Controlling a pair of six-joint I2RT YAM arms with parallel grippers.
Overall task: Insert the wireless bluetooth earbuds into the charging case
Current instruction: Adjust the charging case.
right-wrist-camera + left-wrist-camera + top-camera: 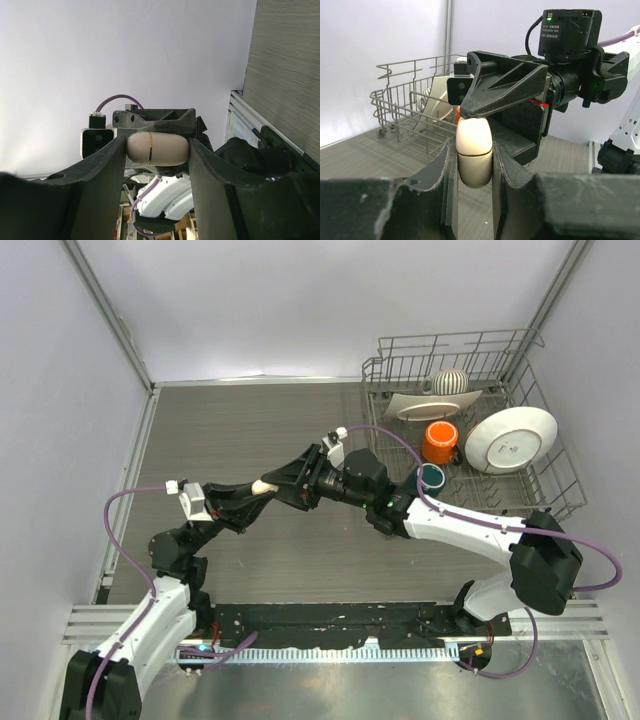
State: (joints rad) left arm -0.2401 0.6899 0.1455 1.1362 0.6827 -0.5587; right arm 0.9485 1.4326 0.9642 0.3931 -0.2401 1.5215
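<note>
While both arms meet above the middle of the desk, the charging case is held between them, off the surface.

**Findings**
- Left pincer: pressed together on the cream case, gripping its two sides.
- Right pincer: pinching the same case end to end, with both fingers touching the shell in its own wrist view.
- Lid: closed, and the seam line runs unbroken.
- Earbuds: none visible in any view, so their place cannot be told.

**Step in hand (judgement)**
This looks like a two-handed hold, either to pass the case across or to open it. One pincer should hold the base firmly below the seam. The other should let go of the ends and work only on the lid, because pressure across the seam keeps it shut. The shell is smooth and rounded, so a hard squeeze off centre may make it shoot out.

**Edges and room**
- Dish rack: stands at the far right, well apart from the case. The right forearm passes near its front edge, so any swing to the right needs care.
- Bare desk surface lies under the case, so it could be set down there.
</note>
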